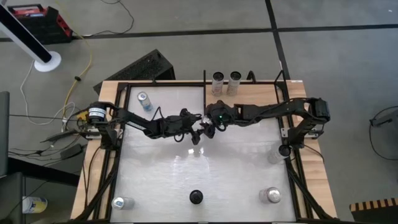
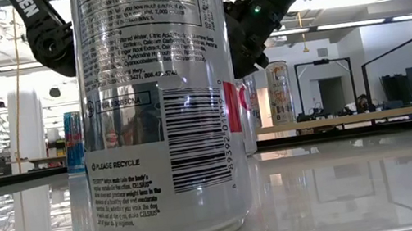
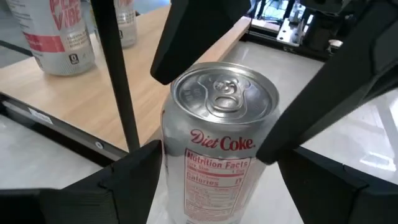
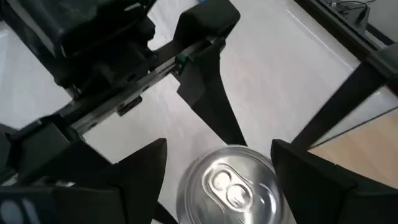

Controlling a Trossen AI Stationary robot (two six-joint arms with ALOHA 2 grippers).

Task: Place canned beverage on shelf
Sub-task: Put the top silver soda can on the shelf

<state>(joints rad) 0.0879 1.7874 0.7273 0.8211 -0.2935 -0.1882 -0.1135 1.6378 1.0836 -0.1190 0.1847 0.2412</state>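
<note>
Left end effector: its two dark fingers flanked a Diet Coke can on both sides, near mid-bench; whether they pressed the can or merely bracketed it could not be told.
Right end effector: it straddled the same can from the opposite side, fingers spread around the silver top, contact again unclear.
Meeting point: in the high view both end effectors converged on one spot, the left and the right almost touching.
Can: upright, tab end up, standing on or just above the white bench; the wrist views did not settle which.
Shelf: the light-wood plank lay just beyond the can, along the bench's far edge behind a thin black rod; two cans already stood on it.
Other cans: one blue-topped at the far left, several near the front corners, one filling the low view.
Step in hand: probably a handover or shared grasp of the can.
Next move: one end effector should hold firmly and the other let go, then lift the can over the rod and set it upright beside the two.
</note>
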